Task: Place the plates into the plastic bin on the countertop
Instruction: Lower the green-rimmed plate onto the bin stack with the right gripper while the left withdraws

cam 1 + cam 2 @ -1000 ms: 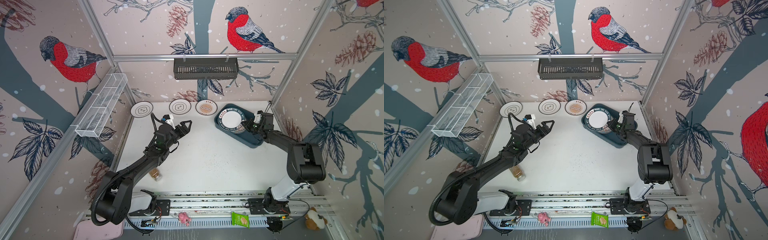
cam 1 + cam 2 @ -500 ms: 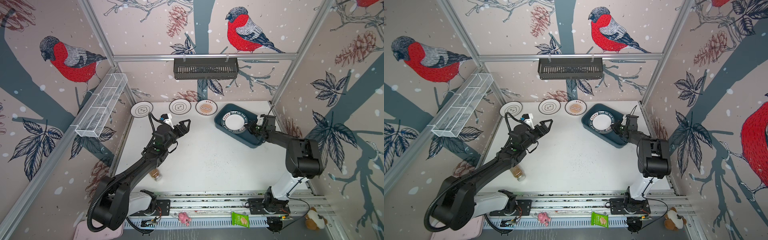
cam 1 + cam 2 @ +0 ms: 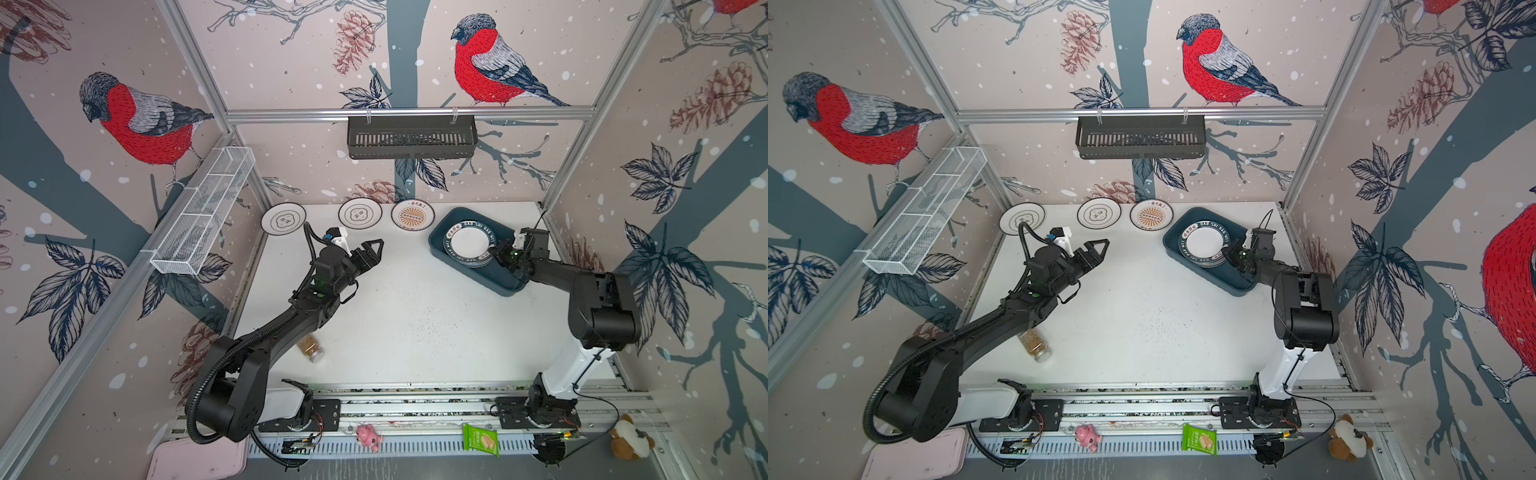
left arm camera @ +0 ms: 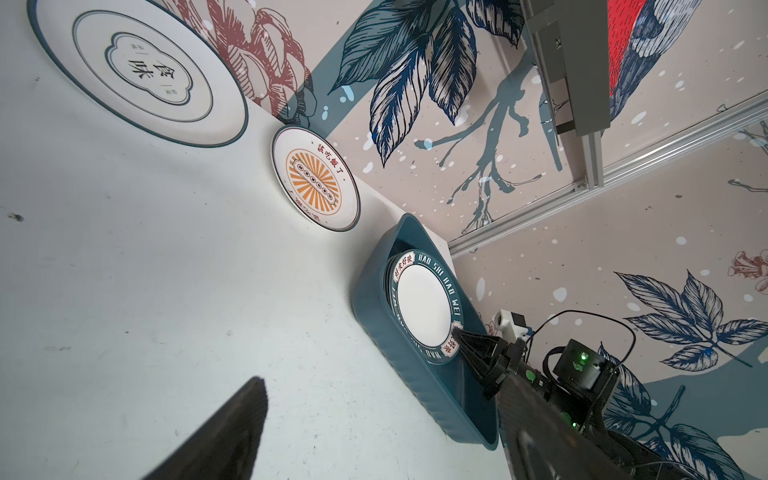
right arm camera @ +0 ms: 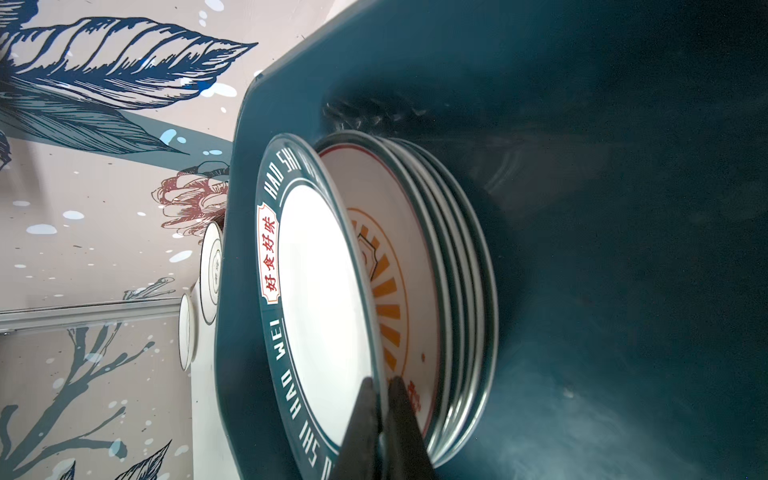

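Note:
The plastic bin stands at the back right of the countertop, with a stack of plates in it. The top plate has a dark green lettered rim and tilts up off a sunburst plate. My right gripper is shut on its rim. Along the back edge lie two cloud plates and a sunburst plate. My left gripper hovers open and empty, short of them.
A small jar lies on the countertop under the left arm. A black slotted basket hangs on the back wall and a white wire shelf on the left wall. A pink tray sits off the front left corner.
The left gripper has edged slightly toward the back plates. The right arm has shifted a little at the bin, with its gripper still pinching the top plate's rim.

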Action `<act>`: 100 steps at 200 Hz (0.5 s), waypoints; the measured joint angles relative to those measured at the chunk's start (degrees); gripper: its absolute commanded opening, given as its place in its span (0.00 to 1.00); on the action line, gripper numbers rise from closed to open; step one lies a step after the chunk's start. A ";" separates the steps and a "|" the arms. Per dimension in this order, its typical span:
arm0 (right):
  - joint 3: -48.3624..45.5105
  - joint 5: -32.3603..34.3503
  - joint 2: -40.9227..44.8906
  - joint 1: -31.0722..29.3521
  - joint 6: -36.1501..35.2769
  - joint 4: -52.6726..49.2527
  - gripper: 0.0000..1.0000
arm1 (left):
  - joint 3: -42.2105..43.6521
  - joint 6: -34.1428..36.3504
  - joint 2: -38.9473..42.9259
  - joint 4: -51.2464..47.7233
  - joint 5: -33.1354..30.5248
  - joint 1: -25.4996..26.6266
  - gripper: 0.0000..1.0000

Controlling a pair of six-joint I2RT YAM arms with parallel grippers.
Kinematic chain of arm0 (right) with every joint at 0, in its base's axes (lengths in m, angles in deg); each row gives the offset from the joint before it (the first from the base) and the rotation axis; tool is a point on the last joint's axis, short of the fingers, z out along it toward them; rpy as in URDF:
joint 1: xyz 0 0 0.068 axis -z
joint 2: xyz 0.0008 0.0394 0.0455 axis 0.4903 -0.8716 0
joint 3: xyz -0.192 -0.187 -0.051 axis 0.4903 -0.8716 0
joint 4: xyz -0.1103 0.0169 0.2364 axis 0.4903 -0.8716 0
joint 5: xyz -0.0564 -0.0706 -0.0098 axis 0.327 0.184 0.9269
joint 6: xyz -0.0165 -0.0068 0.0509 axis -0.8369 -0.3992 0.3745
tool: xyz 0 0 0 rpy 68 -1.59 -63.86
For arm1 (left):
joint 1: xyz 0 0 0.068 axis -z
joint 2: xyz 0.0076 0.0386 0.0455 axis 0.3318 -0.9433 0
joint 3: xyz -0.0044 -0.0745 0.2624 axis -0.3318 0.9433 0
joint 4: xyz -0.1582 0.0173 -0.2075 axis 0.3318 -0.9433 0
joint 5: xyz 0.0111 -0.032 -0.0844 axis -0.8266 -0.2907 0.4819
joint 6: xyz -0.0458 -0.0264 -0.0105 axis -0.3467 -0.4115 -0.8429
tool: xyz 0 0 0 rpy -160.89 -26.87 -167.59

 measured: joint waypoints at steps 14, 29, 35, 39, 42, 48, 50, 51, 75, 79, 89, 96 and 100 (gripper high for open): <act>0.79 0.76 -0.52 -0.02 -0.42 -0.85 0.15 | -0.11 -0.13 -0.35 0.33 0.81 -0.04 0.88; 1.20 1.11 -0.92 0.00 -0.92 -1.44 0.17 | -0.20 -0.35 -0.46 0.42 0.87 -0.04 0.88; 1.27 1.25 -0.94 -0.02 -0.94 -1.62 0.18 | -0.22 -0.35 -0.46 0.61 0.96 -0.04 0.88; 1.31 1.25 -0.94 -0.02 -1.03 -1.75 0.18 | -0.22 -0.35 -0.46 0.68 1.05 -0.04 0.88; 1.36 1.25 -0.94 -0.02 -1.11 -1.88 0.18 | -0.22 -0.37 -0.46 0.79 1.11 -0.04 0.88; 1.44 1.29 -0.94 -0.02 -1.16 -2.16 0.18 | -0.22 -0.42 -0.46 1.03 1.27 -0.04 0.88; 1.44 1.31 -0.94 -0.02 -1.16 -2.19 0.19 | -0.22 -0.42 -0.46 1.07 1.31 -0.04 0.88; 1.44 1.36 -0.94 -0.02 -1.18 -2.21 0.19 | -0.22 -0.42 -0.46 1.09 1.33 -0.04 0.88; 1.53 1.42 -0.83 0.00 -1.33 -2.89 0.30 | -0.22 -0.50 -0.17 1.57 2.34 -0.15 0.88; 1.57 1.42 -0.70 0.00 -1.36 -2.89 0.33 | -0.22 -0.50 -0.11 1.57 2.32 -0.17 0.88; 1.68 1.44 -0.31 0.00 -1.44 -3.08 0.41 | -0.22 -0.48 0.02 1.62 2.34 -0.20 0.88; 1.73 1.44 0.11 0.00 -1.81 -3.32 0.44 | -0.22 -0.48 0.13 1.57 2.40 -0.20 0.88; 1.75 1.51 0.39 0.00 -2.23 -3.54 0.45 | -0.22 -0.48 0.22 1.57 2.47 -0.20 0.88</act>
